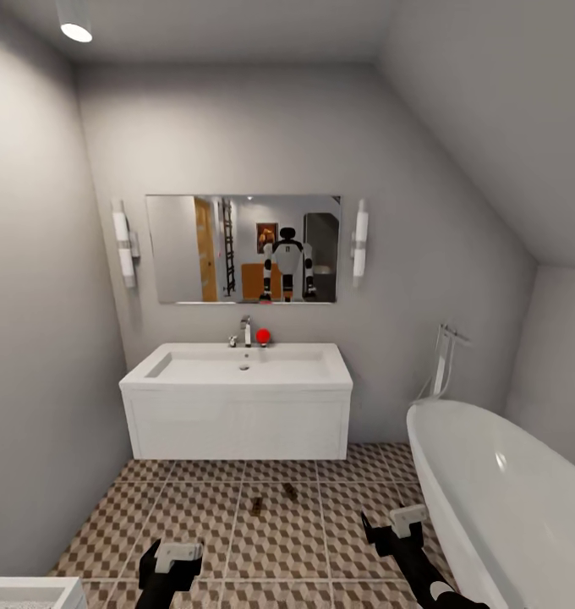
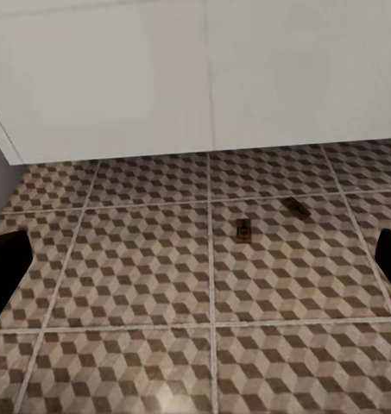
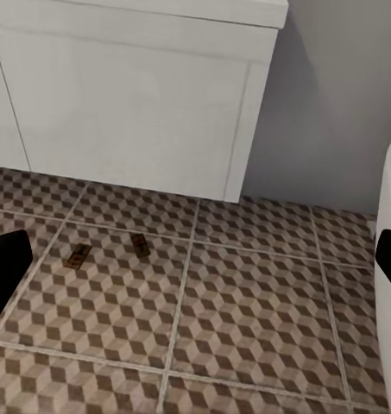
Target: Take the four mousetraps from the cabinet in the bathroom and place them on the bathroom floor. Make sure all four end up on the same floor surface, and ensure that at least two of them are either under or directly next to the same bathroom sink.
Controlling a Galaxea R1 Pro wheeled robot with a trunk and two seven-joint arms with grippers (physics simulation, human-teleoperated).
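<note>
Two mousetraps lie on the bathroom floor [image 1: 194, 516] in front of the white sink [image 1: 237, 382]. One mousetrap [image 1: 257, 506] is nearer me, the other [image 1: 290, 491] sits slightly right and closer to the vanity. The left wrist view shows them too, one mousetrap [image 2: 244, 229] beside the other [image 2: 298, 206]; so does the right wrist view, as a first trap [image 3: 77, 255] and a second trap [image 3: 140, 245]. My left gripper [image 1: 176, 554] and right gripper [image 1: 402, 518] hang low over the tiles, both open and empty. The cabinet is in direct view.
A white bathtub [image 1: 490, 491] fills the right side, its rim close to my right arm. A mirror [image 1: 243, 249] above the sink reflects me. A red object [image 1: 263, 336] stands by the tap. A white fixture corner [image 1: 25, 592] shows at bottom left.
</note>
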